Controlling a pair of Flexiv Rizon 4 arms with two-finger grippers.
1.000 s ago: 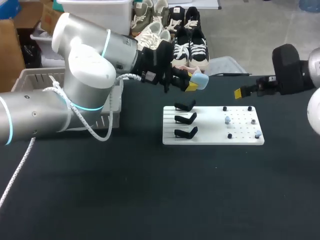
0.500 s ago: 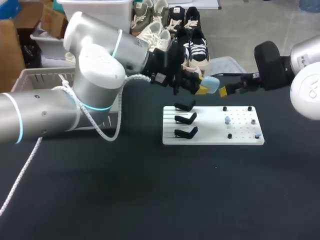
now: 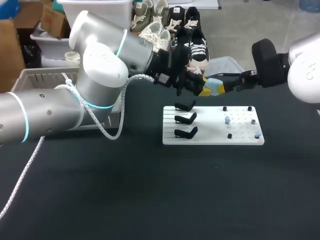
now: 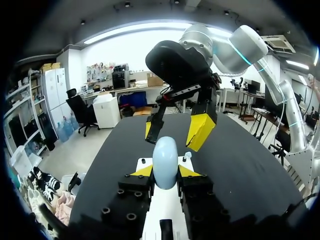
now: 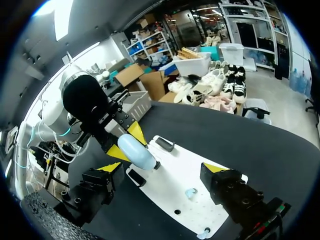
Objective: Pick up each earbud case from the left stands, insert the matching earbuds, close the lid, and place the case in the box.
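My right end effector (image 5: 161, 169) hangs wide open above the white board (image 5: 175, 165) on the black table (image 5: 240, 145). Ahead at eleven o'clock, the left end effector (image 5: 127, 144) clamps a pale blue earbud case (image 5: 137, 151) (lid down, as far as shows), clear of my fingers. A black stand (image 5: 165, 144) sits at twelve o'clock, just beside the case. A small blue earbud (image 5: 190, 192) lies on the board.

One earbud case (image 3: 214, 86); three black stands (image 3: 185, 118); one white board (image 3: 210, 137).

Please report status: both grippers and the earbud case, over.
Left gripper shut on light blue earbud case, held above table. Right gripper open, close ahead of case. Nothing between them.
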